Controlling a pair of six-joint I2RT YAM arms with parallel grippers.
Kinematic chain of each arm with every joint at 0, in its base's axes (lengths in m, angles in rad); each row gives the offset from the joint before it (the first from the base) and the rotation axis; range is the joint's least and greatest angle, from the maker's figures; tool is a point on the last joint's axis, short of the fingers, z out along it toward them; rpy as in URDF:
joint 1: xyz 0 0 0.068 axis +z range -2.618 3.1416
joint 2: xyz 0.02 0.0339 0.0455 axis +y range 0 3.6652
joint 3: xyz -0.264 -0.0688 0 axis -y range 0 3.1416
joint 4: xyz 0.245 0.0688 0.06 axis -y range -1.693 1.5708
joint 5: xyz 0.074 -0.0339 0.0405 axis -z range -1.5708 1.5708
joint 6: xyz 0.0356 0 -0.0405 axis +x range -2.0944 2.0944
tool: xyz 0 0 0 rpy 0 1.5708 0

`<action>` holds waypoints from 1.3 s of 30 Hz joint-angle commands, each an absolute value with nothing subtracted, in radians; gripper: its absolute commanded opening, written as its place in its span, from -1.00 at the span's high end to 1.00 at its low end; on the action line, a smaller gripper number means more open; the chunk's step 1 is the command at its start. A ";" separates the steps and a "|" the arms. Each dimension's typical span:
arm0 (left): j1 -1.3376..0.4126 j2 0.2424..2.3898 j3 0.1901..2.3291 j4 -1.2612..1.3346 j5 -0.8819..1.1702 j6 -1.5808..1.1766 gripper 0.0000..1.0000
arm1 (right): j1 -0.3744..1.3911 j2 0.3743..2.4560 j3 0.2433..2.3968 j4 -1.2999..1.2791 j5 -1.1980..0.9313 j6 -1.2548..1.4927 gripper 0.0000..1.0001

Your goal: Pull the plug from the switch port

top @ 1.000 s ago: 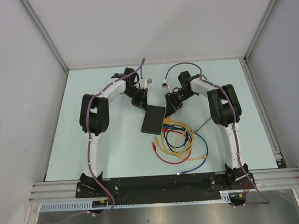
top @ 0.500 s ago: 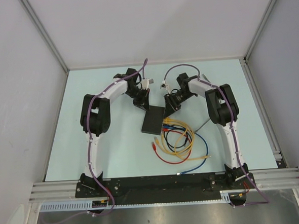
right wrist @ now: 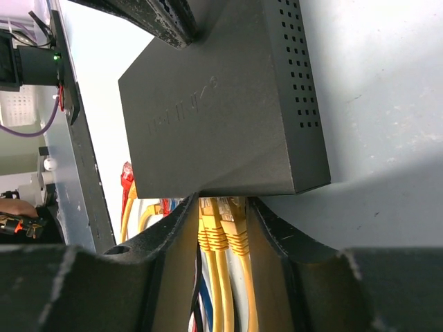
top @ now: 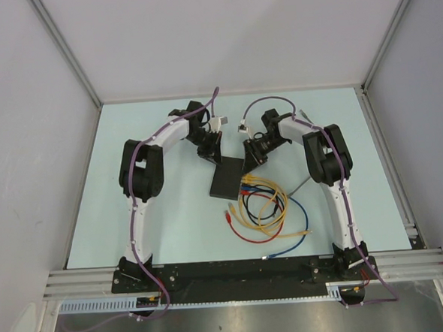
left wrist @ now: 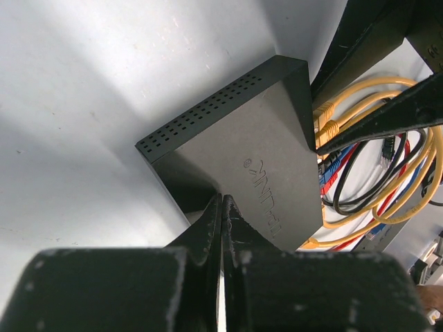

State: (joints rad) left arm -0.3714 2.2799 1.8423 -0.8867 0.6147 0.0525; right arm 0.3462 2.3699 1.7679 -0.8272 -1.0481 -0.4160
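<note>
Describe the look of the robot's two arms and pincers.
The left arm and right arm have white links, black joints and a purple cable each. The left pincer and right pincer are matte black, with tapered, scuffed fingers.

White arms — black joints, purple cables

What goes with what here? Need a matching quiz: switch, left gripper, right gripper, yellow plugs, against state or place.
Things:
1. switch
2. left gripper
3. right gripper
4. yellow plugs

State or place:
A. plugged into the switch, side by side
B. shut, tips at the switch's edge
C. flat on the table, between the two grippers
D. open, straddling the yellow plugs

Pairs: 1-C, 2-B, 3-D, 4-A
</note>
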 commanded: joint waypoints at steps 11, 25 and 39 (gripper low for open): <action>-0.390 2.318 1.844 -0.873 0.499 0.077 0.98 | 0.360 2.408 1.799 -0.816 -1.006 -0.423 0.49; -0.393 2.321 1.850 -0.871 0.499 0.078 0.97 | 0.377 2.413 1.805 -0.827 -0.973 -0.423 0.51; -0.394 2.324 1.852 -0.873 0.497 0.081 0.96 | 0.373 2.431 1.832 -0.862 -1.025 -0.466 0.39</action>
State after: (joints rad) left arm -0.3817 2.2799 1.8481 -0.8848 0.6003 0.0528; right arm 0.3450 2.3962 1.8107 -0.8688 -1.0470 -0.4248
